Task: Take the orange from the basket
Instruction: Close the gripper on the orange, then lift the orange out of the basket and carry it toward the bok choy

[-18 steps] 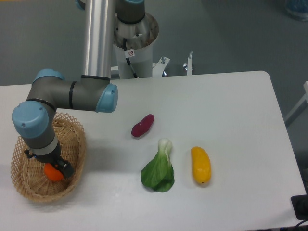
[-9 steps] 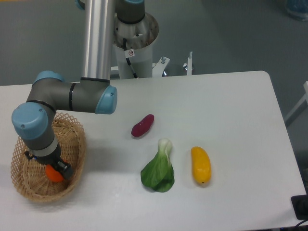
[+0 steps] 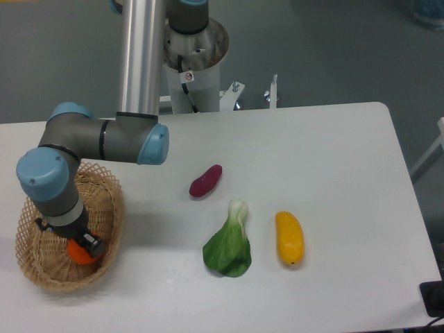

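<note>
The tan wicker basket [image 3: 41, 274] sits at the table's front left. The small bright orange [image 3: 78, 254] lies inside it, partly covered by my gripper [image 3: 84, 247], which reaches straight down into the basket from the wrist above. The fingers are mostly hidden by the wrist and the orange, so I cannot tell whether they are open or closed around the fruit. The orange looks to rest low in the basket.
A purple sweet potato [image 3: 206, 180] lies mid-table. A green bok choy [image 3: 228, 244] and an elongated yellow-orange fruit [image 3: 289, 238] lie toward the front. The robot base [image 3: 194, 55] stands behind the table's back edge.
The wrist and gripper have shifted slightly within the basket, and the orange shows a little lower and more to the front. Everything else is unmoved.
</note>
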Robot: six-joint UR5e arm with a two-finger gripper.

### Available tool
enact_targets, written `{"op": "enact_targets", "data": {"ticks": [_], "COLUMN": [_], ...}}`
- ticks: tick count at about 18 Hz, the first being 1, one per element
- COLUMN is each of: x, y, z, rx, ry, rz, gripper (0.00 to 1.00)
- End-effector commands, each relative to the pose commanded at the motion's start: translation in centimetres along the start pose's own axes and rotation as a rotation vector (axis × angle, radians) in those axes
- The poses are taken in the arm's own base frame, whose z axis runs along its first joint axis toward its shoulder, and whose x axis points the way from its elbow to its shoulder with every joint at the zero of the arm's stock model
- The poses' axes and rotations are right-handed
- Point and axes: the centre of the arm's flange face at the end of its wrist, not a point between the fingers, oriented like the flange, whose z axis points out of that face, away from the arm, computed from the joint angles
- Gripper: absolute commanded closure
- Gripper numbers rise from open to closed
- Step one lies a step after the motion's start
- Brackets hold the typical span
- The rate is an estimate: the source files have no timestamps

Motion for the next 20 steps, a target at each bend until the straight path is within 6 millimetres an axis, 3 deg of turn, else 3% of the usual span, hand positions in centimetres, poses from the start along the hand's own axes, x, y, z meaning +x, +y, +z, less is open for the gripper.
{"op": "enact_targets", "data": {"ticks": [5, 8, 12, 15, 18, 20], "x": [0.0, 0.0, -0.5, -2.2, -5.2, -7.7], "y": [0.0, -0.2, -0.3, 0.3, 2.2, 3.7], "z": [-0.7, -2.5, -6.6, -10.0, -13.4, -14.6], "rx": [0.01, 0.036, 0.091, 0.134, 0.173, 0.174], "ry": [-0.004, -0.017, -0.042, -0.066, -0.079, -0.087], "rz": [0.003, 0.008, 0.015, -0.01, -0.007, 0.001], "gripper": [0.33, 0.33, 0.33, 0.33, 0.33, 0.33]}}
